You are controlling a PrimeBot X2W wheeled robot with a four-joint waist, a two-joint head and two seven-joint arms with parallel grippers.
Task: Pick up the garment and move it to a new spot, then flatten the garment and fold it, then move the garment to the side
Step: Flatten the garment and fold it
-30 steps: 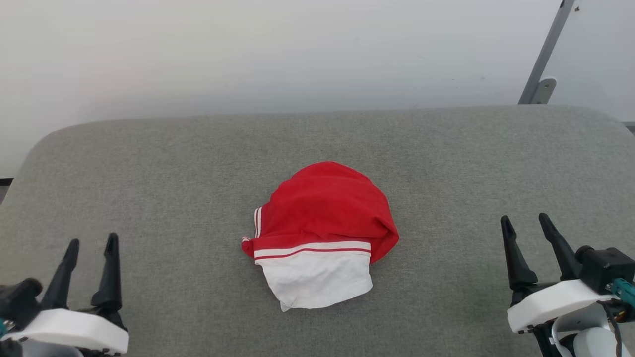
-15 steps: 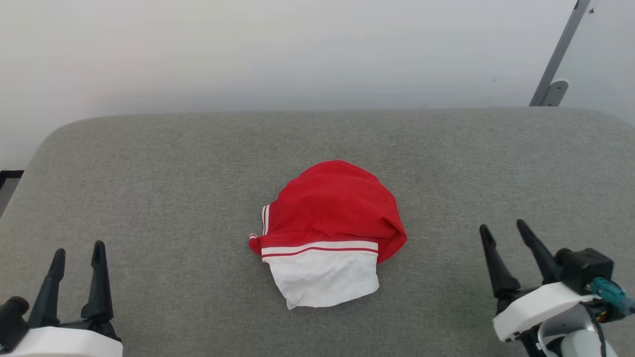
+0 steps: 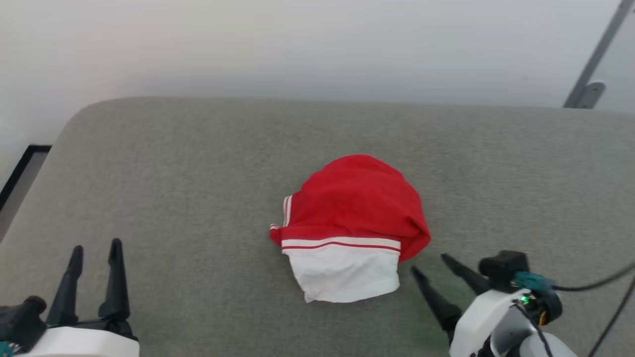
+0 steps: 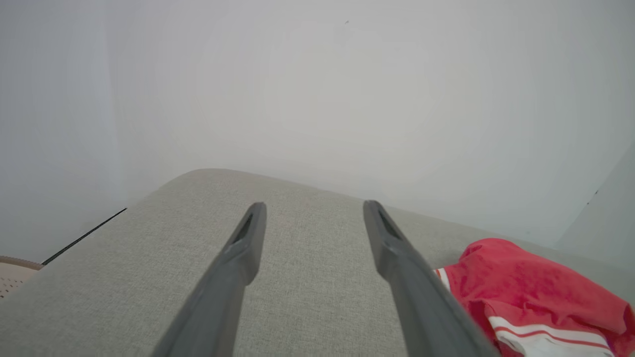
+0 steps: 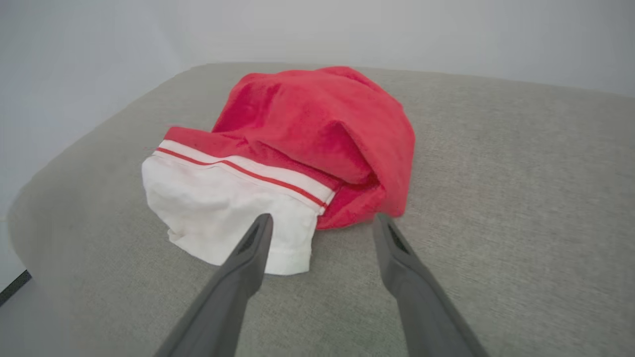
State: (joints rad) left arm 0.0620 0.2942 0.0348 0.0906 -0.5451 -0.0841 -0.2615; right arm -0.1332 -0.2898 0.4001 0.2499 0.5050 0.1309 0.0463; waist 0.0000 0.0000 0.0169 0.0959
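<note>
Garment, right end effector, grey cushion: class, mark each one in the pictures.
garment [image 3: 354, 198], head view, red upper part.
right end effector [image 3: 428, 263], head view, midway between its fingertips.
grey cushion [image 3: 198, 163], head view, bare patch left of the garment.

Soft cloth on coarse weave
The garment [image 3: 357, 208] was soft matt cloth; the pad [image 3: 188, 163] rough grey weave.

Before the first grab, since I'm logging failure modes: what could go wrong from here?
1. The garment lies bunched in layers; the open right claw, near its white part, may pinch only one layer, dragging the rest.
2. The left claw is open and far off; a one-sided lift could leave the cloth tangled.
3. A low approach might dig into the grey padded surface.
</note>
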